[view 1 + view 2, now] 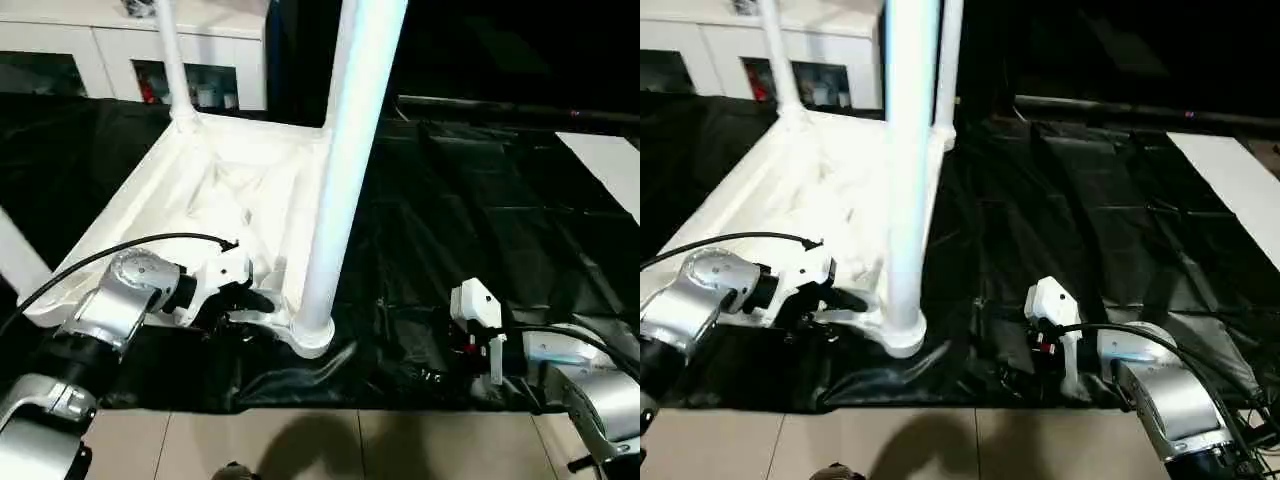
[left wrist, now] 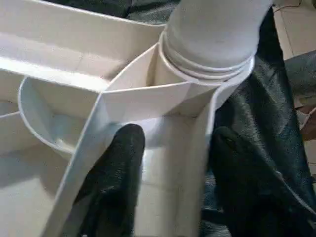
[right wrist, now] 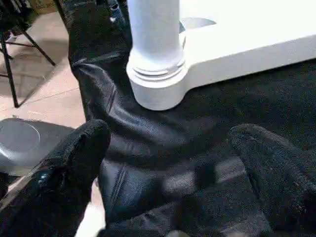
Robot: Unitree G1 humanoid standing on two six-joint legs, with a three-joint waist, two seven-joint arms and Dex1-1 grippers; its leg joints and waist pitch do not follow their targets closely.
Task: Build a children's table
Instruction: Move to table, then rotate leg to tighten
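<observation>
White ribbed plastic table (image 1: 230, 190) lies upside down on black sheeting (image 1: 470, 220); white glass-door cabinet (image 1: 90, 50) behind. Left pincer (image 2: 170, 148) straddles, perhaps grips, its rim; right pincer (image 3: 173, 163) wide.

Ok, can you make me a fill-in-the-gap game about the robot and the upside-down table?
1. The tabletop lies upside down on a ____ sheet.
2. The left gripper has one finger on each side of the tabletop's ____, close to the near leg.
3. The right gripper hangs over the sheet and holds ____.
4. The legs in their sockets point ____.

Missing words: black; rim; nothing; up
</observation>
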